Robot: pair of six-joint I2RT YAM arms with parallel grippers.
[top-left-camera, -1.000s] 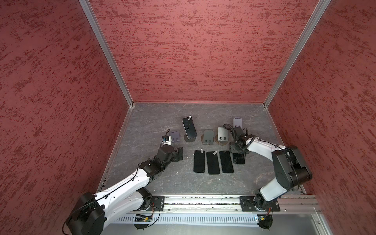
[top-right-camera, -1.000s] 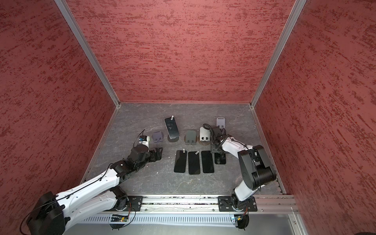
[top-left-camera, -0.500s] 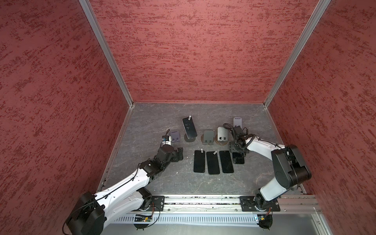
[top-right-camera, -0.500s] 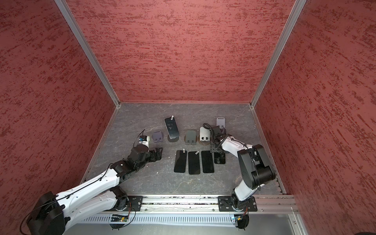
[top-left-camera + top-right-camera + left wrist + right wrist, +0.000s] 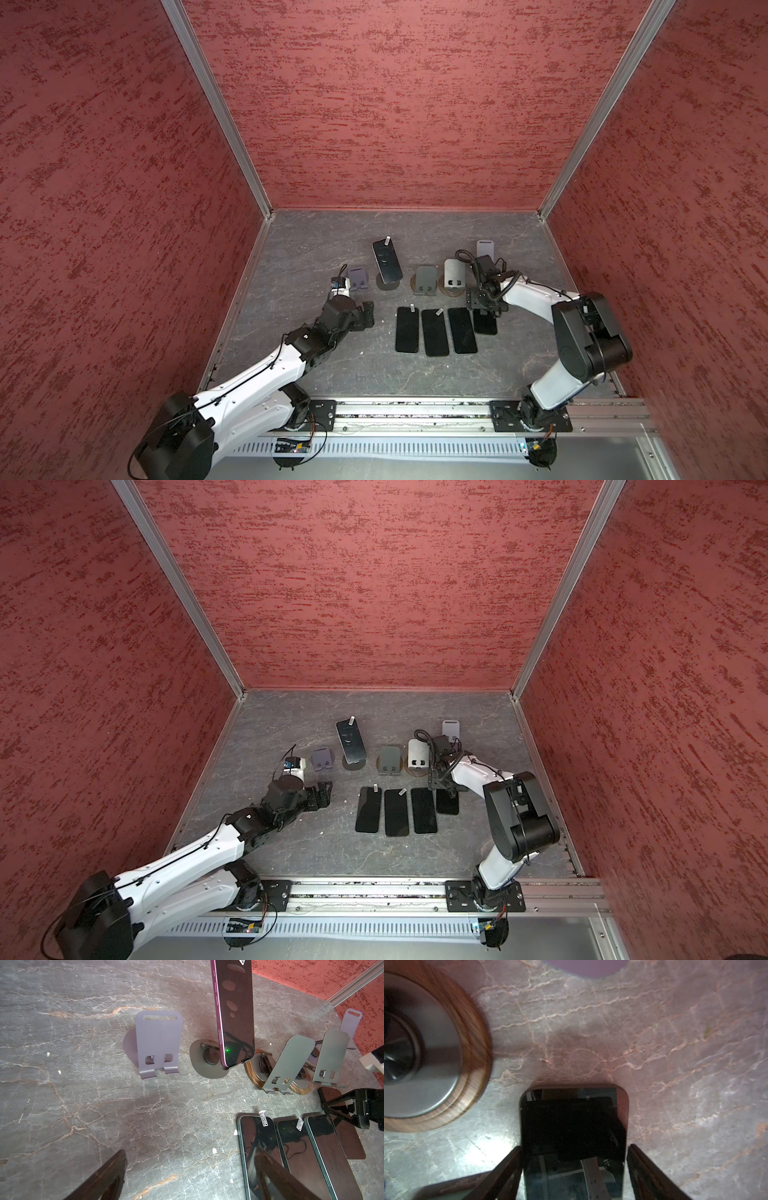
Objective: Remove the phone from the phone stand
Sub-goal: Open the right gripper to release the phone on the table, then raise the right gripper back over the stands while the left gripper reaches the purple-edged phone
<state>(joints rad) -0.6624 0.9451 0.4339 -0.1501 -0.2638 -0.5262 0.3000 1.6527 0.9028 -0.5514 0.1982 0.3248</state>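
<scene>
Five phone stands sit in a loose row across the grey veined table, and only one of them holds anything. The dark round-based stand carries the purple-edged phone. The phone leans back on it with its screen facing up and a small white tab at its upper end. The left wrist view shows its lower edge seated at the stand's foot.

In both top views the purple stand just left of it is empty. To its right, the grey stand and the silver stand each sit on a wood-rimmed round base, and both are empty. The lilac stand, farther back, is empty too.

Nearer the rail, three dark phones lie flat side by side, screens up, with their edges almost touching. A fourth phone lies flat just right of them, set a little farther back.

The right gripper points down over the far part of the fourth phone. In the right wrist view its fingers stand one along each long edge of that phone, close against it. Whether they press on it cannot be told.

The left gripper hovers low over bare table between the purple stand and the row of flat phones. Its jaws are spread wide with nothing between them, and it is apart from the loaded stand.
</scene>
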